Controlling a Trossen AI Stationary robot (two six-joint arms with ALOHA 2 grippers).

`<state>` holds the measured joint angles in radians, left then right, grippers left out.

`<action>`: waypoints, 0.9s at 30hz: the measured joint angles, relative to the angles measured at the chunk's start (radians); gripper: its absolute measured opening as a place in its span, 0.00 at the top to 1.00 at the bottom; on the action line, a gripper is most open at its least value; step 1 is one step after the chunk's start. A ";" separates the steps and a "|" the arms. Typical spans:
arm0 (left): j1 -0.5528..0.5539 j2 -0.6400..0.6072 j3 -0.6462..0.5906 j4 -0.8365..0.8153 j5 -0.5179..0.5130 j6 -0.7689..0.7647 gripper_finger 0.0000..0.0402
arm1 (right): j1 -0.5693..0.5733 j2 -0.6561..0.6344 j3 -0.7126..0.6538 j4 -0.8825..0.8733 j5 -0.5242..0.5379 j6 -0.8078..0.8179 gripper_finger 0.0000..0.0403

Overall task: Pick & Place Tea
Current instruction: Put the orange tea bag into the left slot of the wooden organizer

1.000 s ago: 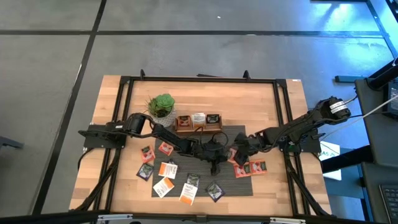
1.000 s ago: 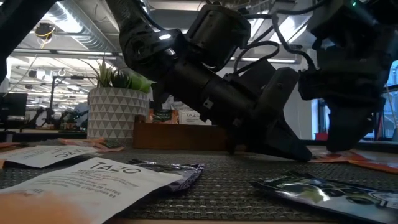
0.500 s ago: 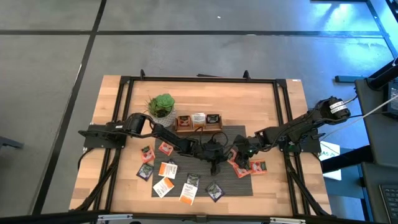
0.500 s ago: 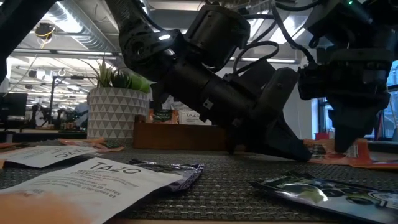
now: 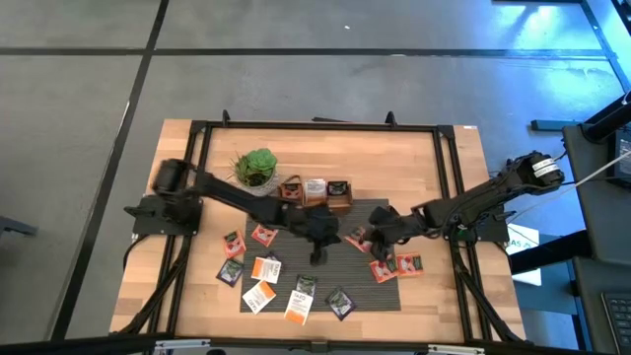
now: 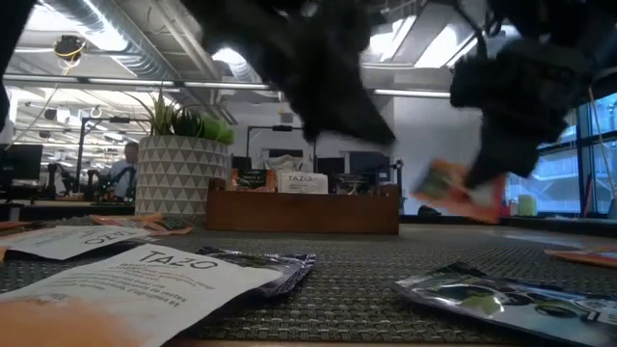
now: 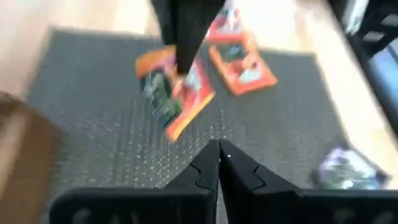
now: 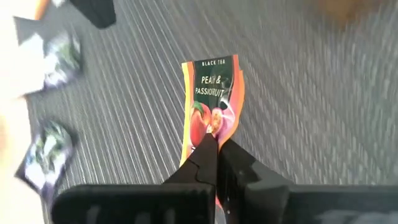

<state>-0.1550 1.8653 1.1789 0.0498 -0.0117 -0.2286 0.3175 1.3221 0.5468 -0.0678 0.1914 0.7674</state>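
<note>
Right gripper (image 8: 217,146): jaws clamped on one orange sachet (image 8: 211,102).
Left gripper (image 7: 219,163): jaws closed, empty.
Wooden tray (image 5: 315,191): three compartments.

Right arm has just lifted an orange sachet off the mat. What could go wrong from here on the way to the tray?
The right gripper pinches the orange sachet only by its lower edge, so it hangs loose and may slip or twist. The left gripper, shut and empty, sits close by over the mat, between the sachet and the wooden tray, so the arms could collide. The tray's compartments already hold sachets, so it may snag.
</note>
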 joint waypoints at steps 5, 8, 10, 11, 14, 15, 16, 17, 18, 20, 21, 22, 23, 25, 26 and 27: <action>-0.024 -0.198 -0.209 0.129 -0.173 -0.077 0.94 | 0.009 0.009 0.001 0.252 0.112 -0.206 0.97; -0.032 -0.277 -0.332 0.259 -0.177 -0.140 0.88 | 0.009 0.017 0.002 0.376 0.128 -0.331 0.98; -0.042 -0.315 -0.393 0.340 -0.171 -0.174 0.83 | 0.009 0.017 0.002 0.403 0.126 -0.387 0.98; -0.045 -0.323 -0.420 0.363 -0.173 -0.182 0.80 | 0.009 0.017 0.002 0.412 0.125 -0.405 0.99; -0.052 -0.328 -0.461 0.400 -0.170 -0.176 0.72 | 0.008 0.018 0.001 0.411 0.130 -0.413 0.98; -0.054 -0.330 -0.461 0.407 -0.157 -0.165 0.70 | 0.007 0.020 0.001 0.422 0.130 -0.415 0.98; -0.059 -0.331 -0.461 0.410 -0.139 -0.157 0.68 | 0.003 0.029 0.001 0.448 0.130 -0.422 0.98; -0.062 -0.327 -0.462 0.411 -0.128 -0.149 0.67 | -0.001 0.038 0.002 0.470 0.130 -0.433 0.98; -0.064 -0.322 -0.462 0.410 -0.119 -0.144 0.66 | -0.002 0.048 0.002 0.485 0.130 -0.446 0.98; -0.068 -0.317 -0.463 0.409 -0.126 -0.136 0.64 | -0.003 0.082 0.001 0.546 0.135 -0.495 0.98; -0.068 -0.317 -0.463 0.413 -0.128 -0.131 0.64 | -0.002 0.098 0.001 0.567 0.142 -0.520 0.98; -0.067 -0.318 -0.463 0.420 -0.129 -0.123 0.63 | -0.002 0.112 0.001 0.589 0.147 -0.540 0.98; -0.065 -0.318 -0.463 0.421 -0.129 -0.116 0.63 | -0.002 0.125 0.001 0.616 0.148 -0.557 0.98; -0.065 -0.318 -0.463 0.421 -0.128 -0.116 0.63 | -0.002 0.148 0.002 0.646 0.148 -0.570 0.98; -0.064 -0.318 -0.463 0.424 -0.126 -0.116 0.63 | -0.002 0.157 0.001 0.648 0.148 -0.570 0.98; -0.063 -0.318 -0.463 0.426 -0.123 -0.116 0.64 | -0.003 0.166 0.001 0.653 0.148 -0.571 0.98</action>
<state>-0.2180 1.5475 0.7162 0.4759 -0.1349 -0.3447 0.3149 1.4883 0.5481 0.5850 0.3397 0.1967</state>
